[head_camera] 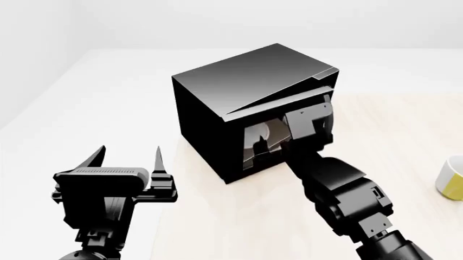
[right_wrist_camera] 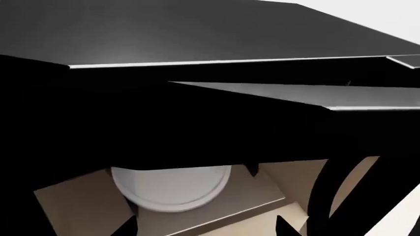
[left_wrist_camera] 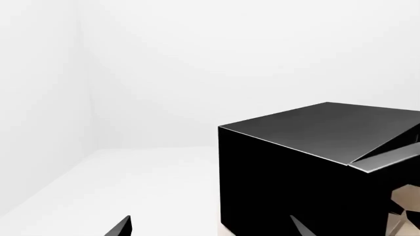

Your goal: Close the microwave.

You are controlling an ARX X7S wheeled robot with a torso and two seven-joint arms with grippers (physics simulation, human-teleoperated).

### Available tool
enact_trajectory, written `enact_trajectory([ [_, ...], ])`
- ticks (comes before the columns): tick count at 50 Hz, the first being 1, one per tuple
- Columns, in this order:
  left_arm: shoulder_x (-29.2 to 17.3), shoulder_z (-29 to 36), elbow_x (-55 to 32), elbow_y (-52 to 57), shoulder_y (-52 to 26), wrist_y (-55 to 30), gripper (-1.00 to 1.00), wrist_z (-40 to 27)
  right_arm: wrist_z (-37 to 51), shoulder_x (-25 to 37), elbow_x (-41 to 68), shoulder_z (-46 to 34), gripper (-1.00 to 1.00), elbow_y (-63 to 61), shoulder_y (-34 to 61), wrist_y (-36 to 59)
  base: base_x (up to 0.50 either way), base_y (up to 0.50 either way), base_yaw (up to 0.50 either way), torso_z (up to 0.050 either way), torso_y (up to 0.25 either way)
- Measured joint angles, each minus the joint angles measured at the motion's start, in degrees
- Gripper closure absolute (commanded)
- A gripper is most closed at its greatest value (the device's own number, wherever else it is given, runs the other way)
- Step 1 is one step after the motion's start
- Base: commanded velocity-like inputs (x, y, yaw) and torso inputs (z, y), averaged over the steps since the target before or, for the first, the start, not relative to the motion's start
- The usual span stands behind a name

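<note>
Microwave door ajar; right claw against it.

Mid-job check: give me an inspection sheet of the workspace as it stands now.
Surface: pale wood table, white beyond.
Job's things: microwave door partly open; white plate visible inside.
Clutter: a white and yellow mug at the right edge.
Grippers: left gripper open, away from the microwave; right gripper at the door, fingers' state unclear.
Cables: nothing seen.
Surroundings: plain white walls.
</note>
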Motion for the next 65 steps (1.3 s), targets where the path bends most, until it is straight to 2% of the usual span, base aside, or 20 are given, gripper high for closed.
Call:
enact_trajectory([
  [21,-0.2,0.2,0.0,-0.4,-0.1,0.4,-1.0,-0.3,-5.2,-2.5,-1.1,-1.0,-1.0,10.4,4.9,-3.4,0.0,0.0,0.0,0.0,0.0],
  [40,-0.5,0.4,-0.2,-0.4,-0.1,0.5,-1.0,-0.7,-7.3,-1.5,5.4,-3.4,-1.0,14.3,6.8,-5.5,0.01,0.0,0.01,-0.001,0.0],
  [48,-0.5,0.5,-0.1,-0.5,0.0,0.6,-1.0,-0.8,-4.8,-0.8,2.2,-1.7,-1.0,9.2,4.6,-4.1,0.0,0.0,0.0,0.0,0.0],
  [65,-0.6,0.9,-0.2,-0.6,-0.2,0.6,-1.0,-1.2,3.4,4.8,3.7,2.1,-1.0,-13.1,-3.5,1.7,0.0,0.0,0.0,0.0,0.0],
])
